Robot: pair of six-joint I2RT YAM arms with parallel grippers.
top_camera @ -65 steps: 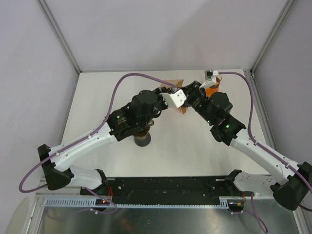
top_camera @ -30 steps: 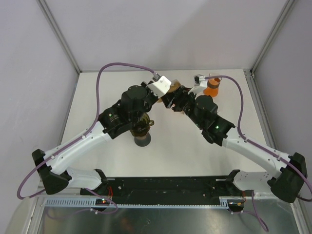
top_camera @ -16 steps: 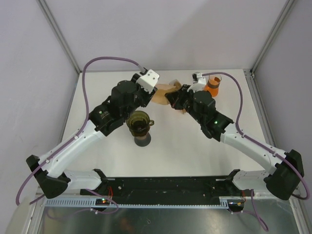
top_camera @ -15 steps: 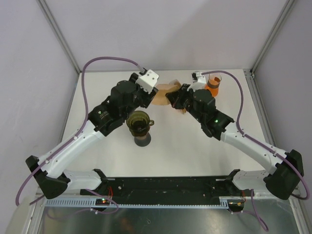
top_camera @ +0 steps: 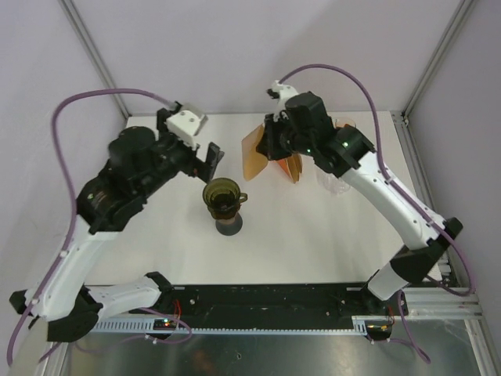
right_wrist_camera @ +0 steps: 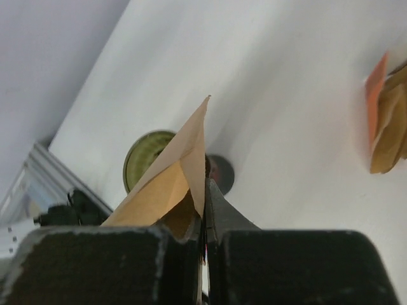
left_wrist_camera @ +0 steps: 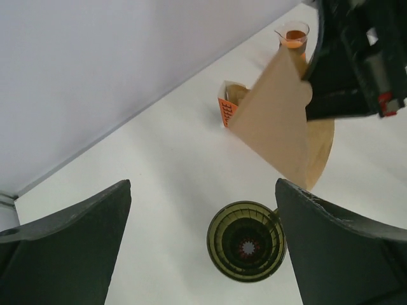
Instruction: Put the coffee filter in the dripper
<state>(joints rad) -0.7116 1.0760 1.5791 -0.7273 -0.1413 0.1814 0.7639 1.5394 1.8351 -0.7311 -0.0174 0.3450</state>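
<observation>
My right gripper is shut on one edge of the coffee filter, a brown paper cone partly spread open. It hangs in the air behind the dripper, at the back middle of the table. The dripper is olive-green and translucent, standing on a dark round base with its mouth empty. My left gripper is open, high above the table, with the dripper showing between its fingers below. In the top view that left gripper sits just left of the filter and apart from it.
A stack of folded filters in an orange holder stands behind the dripper to the right. A small glass of orange liquid is at the back right, mostly behind my right arm in the top view.
My left gripper opened, let go of the filter and pulled back to the left and up. My right gripper stayed shut on the filter and moved down a little.
</observation>
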